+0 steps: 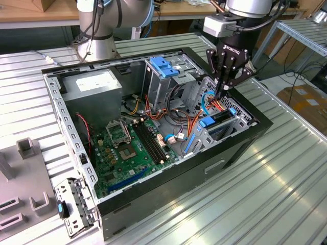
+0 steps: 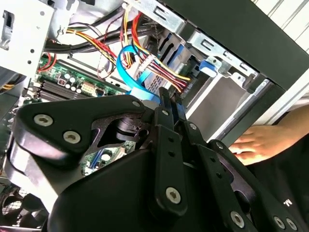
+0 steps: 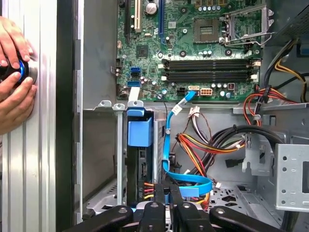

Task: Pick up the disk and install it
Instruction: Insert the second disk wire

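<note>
The disk point(image 1: 220, 117) lies in the lower drive cage at the case's corner, on the exterior view's right. Its blue end tab point(image 1: 208, 122) faces the motherboard. In the first wrist view the disk point(image 3: 140, 166) sits between the cage walls under its blue tab point(image 3: 139, 128). My gripper point(image 1: 223, 93) hangs just above the cage with its fingers pinched together, something thin held between them. A blue data cable point(image 3: 170, 145) loops right beside the fingertips point(image 3: 160, 192). In the second wrist view the gripper point(image 2: 170, 99) points at the wire bundle beside the cage.
The open computer case point(image 1: 240, 148) lies on a ribbed metal table point(image 1: 276, 199). Inside are the motherboard point(image 1: 127, 148), a grey power supply point(image 1: 92, 84) and an upper cage with a blue latch point(image 1: 164, 66). A person's hands point(image 3: 12, 72) rest beside the case.
</note>
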Robot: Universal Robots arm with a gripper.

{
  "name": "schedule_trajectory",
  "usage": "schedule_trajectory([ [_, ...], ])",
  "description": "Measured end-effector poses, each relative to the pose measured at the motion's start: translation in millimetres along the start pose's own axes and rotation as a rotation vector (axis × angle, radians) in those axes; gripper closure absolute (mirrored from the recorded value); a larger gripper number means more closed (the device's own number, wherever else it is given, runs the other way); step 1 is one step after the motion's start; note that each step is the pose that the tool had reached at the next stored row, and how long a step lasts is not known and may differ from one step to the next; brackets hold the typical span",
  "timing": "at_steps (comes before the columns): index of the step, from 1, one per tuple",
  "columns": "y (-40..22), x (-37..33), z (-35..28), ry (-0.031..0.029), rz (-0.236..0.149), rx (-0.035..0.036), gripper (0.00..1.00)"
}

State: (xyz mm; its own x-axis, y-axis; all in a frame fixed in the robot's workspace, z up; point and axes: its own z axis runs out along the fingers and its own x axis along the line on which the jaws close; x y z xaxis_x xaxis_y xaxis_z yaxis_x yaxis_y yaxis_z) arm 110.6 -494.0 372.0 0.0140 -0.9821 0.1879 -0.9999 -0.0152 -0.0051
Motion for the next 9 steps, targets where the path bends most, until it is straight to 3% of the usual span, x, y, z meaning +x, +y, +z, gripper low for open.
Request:
schedule_trajectory([
  [6, 1.4, 17.0, 3.7, -0.0132, -0.003, 0.0012, 0.84],
  [7, 1.9, 21.8, 4.9, -0.0239, -0.003, 0.0015, 0.84],
  [9, 2.4, 24.9, 5.5, -0.0371, -0.005, 0.0021, 0.84],
])
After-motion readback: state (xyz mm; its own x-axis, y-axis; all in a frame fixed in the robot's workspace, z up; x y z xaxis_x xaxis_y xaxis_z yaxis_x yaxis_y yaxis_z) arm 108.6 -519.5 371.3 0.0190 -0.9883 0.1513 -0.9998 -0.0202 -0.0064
